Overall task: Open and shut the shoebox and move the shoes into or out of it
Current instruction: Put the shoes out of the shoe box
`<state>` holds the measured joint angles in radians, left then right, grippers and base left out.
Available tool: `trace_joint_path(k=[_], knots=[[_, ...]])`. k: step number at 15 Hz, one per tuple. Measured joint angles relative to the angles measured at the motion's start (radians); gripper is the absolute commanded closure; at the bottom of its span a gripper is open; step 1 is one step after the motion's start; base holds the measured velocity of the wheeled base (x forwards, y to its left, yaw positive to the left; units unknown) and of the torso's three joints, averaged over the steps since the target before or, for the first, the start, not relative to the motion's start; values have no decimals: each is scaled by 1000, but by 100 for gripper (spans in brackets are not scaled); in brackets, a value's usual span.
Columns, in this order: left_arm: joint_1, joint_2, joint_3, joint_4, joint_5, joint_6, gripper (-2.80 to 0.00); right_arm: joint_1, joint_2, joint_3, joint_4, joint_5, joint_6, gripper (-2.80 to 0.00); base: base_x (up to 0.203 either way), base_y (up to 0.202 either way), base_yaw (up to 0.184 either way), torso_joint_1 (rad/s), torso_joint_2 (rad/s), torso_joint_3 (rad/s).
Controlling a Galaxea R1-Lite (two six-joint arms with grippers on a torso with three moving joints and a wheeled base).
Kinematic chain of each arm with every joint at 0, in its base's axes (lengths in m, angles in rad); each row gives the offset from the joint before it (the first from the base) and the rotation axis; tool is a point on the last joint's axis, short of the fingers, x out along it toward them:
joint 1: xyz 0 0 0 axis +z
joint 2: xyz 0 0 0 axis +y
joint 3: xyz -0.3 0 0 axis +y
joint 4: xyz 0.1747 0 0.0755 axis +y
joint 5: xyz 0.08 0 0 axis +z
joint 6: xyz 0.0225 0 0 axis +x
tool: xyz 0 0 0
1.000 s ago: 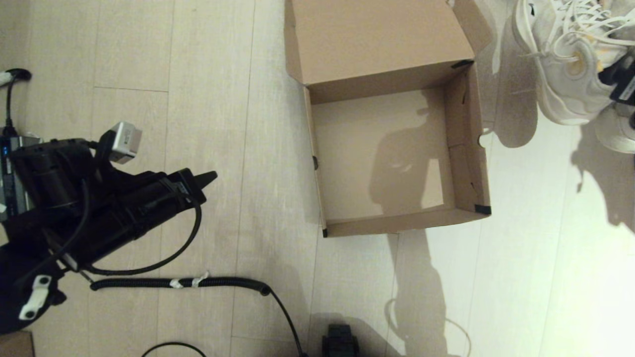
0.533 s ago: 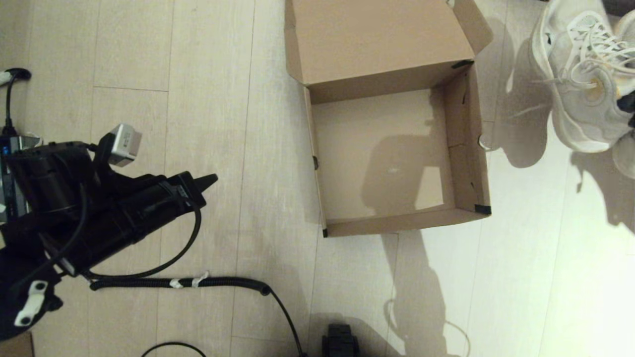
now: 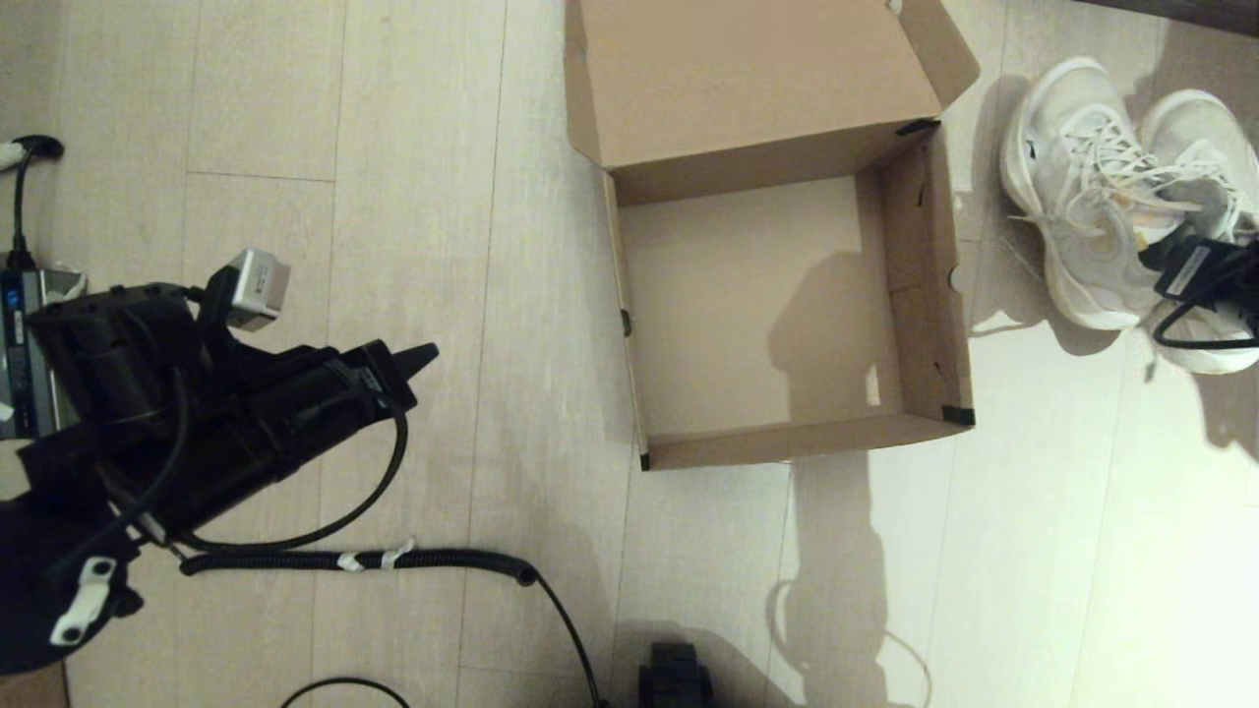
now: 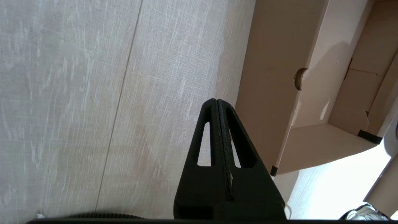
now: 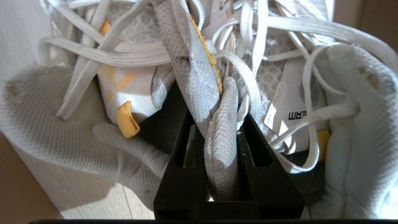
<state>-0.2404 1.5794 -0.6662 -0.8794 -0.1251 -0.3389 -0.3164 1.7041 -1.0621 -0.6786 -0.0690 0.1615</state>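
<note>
The brown shoebox (image 3: 777, 315) stands open and empty on the floor, its lid (image 3: 748, 79) folded back on the far side. To its right the two white shoes (image 3: 1082, 236) lie side by side, low at the floor. My right gripper (image 3: 1185, 270) is shut on them. In the right wrist view the right gripper (image 5: 217, 119) pinches the grey mesh collars (image 5: 222, 149) of both shoes together, laces (image 5: 130, 56) hanging around. My left gripper (image 3: 423, 354) is parked left of the box, shut and empty. The left wrist view shows the left gripper (image 4: 216, 101) beside the shoebox's wall (image 4: 270, 93).
A black coiled cable (image 3: 393, 560) lies on the wooden floor near me, left of centre. A small black part (image 3: 674, 678) sits at the near edge. A grey device (image 3: 20, 334) is at the far left. Bright light falls on the floor right of the box.
My right gripper has carried the shoes down from high near the camera to floor level right of the box, so they look smaller. The left arm has barely moved.
</note>
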Motion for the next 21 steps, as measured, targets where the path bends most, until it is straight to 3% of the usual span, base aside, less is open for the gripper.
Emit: trace_joint_path(k=[6,7,8,14,15,18,21], knots=[[1,-2,1,-1,3,6,0,-1,81,29,-47,3,1,0,0,0,0,0,0,0],[1,-10,3,3,4,7,0,-1,80,38,-47,6,0,-27,0,0,0,0,0,0],[1,-18,8,4,4,7,0,-1,80,43,-48,7,-1,-280,0,0,0,0,0,0],[11,-68,53,7,8,7,0,-2,56,79,-42,29,-6,-280,0,0,0,0,0,0],[13,-82,56,10,9,7,0,-1,28,98,-34,49,-6,0,0,0,0,0,0,0],[15,-133,69,48,9,8,0,16,-105,159,40,151,-2,0,0,0,0,0,0,0],[11,-130,65,55,4,10,0,123,-175,177,79,200,32,0,0,0,0,0,0,0]])
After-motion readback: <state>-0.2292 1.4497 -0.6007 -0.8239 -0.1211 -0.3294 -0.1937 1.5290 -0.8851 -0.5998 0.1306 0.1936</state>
